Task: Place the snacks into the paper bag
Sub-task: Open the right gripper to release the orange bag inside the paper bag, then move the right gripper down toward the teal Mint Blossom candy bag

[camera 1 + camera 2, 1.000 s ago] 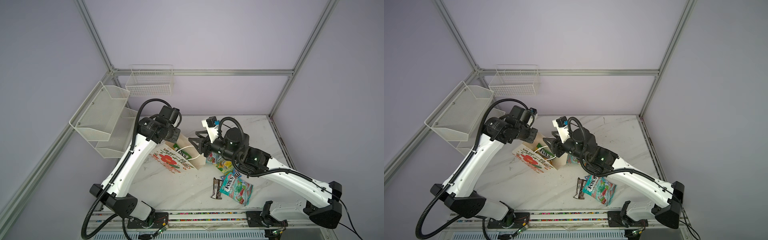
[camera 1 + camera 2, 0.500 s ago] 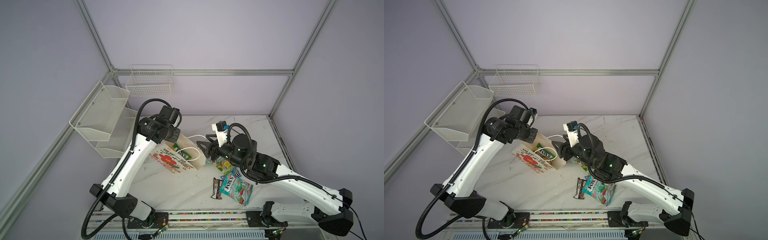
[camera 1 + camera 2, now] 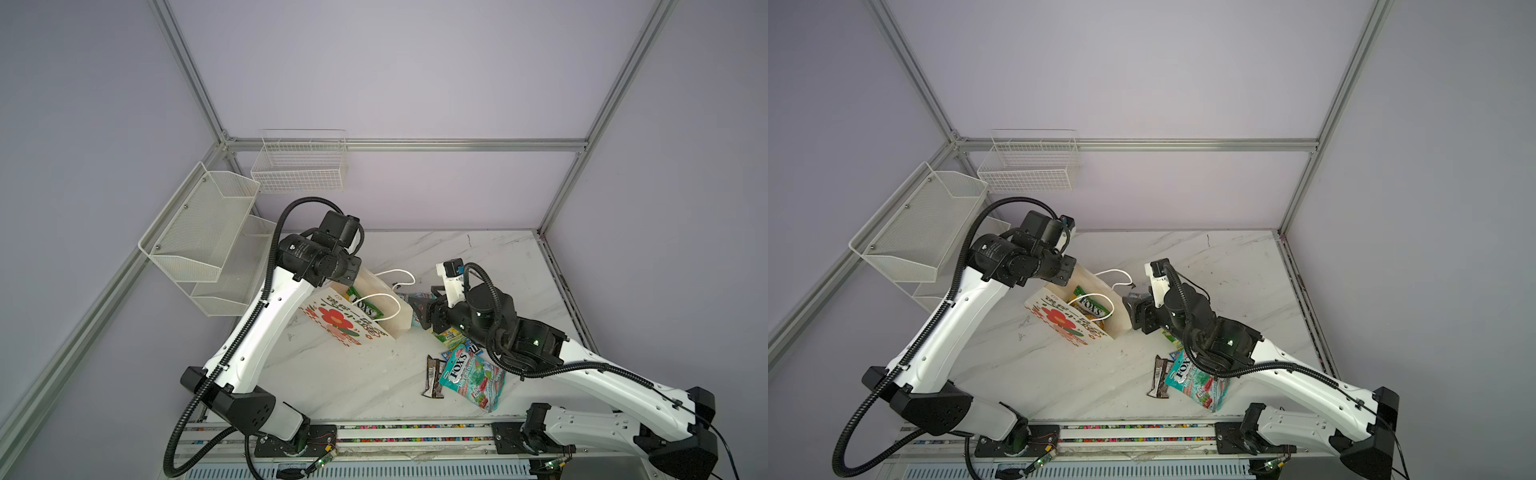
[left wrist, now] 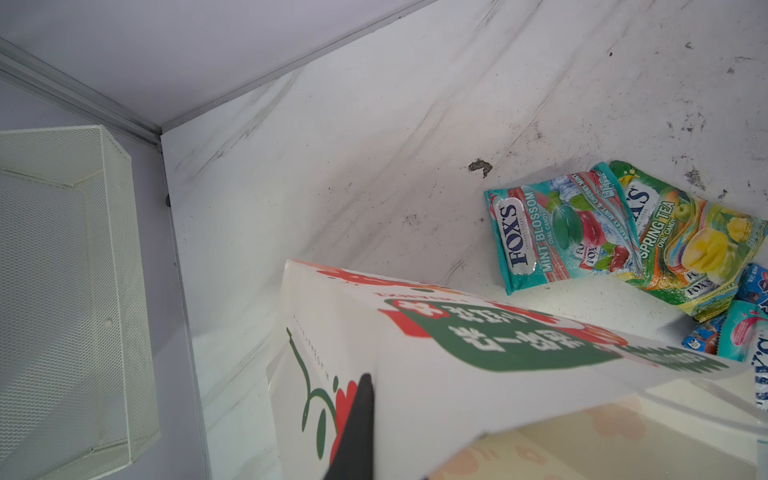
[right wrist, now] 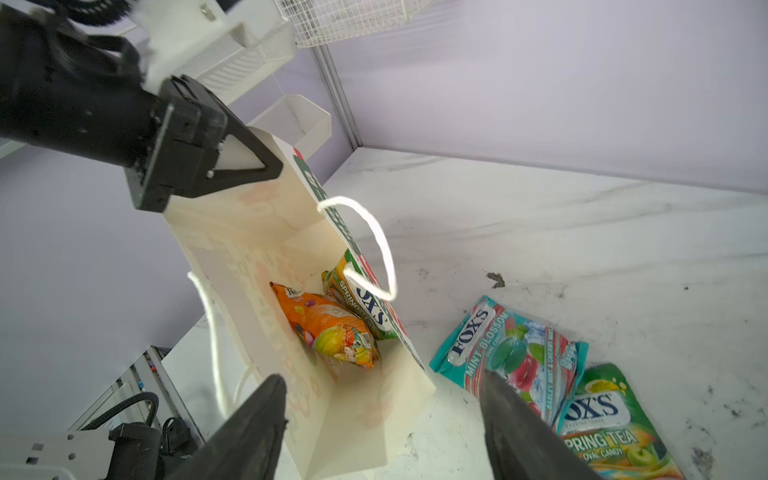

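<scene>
The white paper bag (image 3: 357,328) with the red flower lies tilted on the table, its mouth toward my right gripper (image 5: 382,376). My left gripper (image 5: 249,162) is shut on the bag's upper rim. Inside the bag lie an orange FOX'S packet (image 5: 328,328) and a green-yellow one (image 5: 365,307). My right gripper (image 3: 419,311) hangs open and empty just outside the mouth. Beside it on the table lie a teal-red packet (image 5: 511,353) and a green-yellow packet (image 5: 602,424). Nearer the front lie another teal packet (image 3: 473,378) and a dark-brown wrapper (image 3: 433,376).
White wire baskets (image 3: 208,232) hang on the left wall and one (image 3: 299,166) on the back wall. Small blue packets (image 4: 752,286) lie under the right arm. The table's front rail (image 3: 395,432) runs between the two arm bases.
My right gripper has drawn back from the bag's mouth toward the right and lower, and its jaws have spread wider. The left gripper and the bag have stayed put.
</scene>
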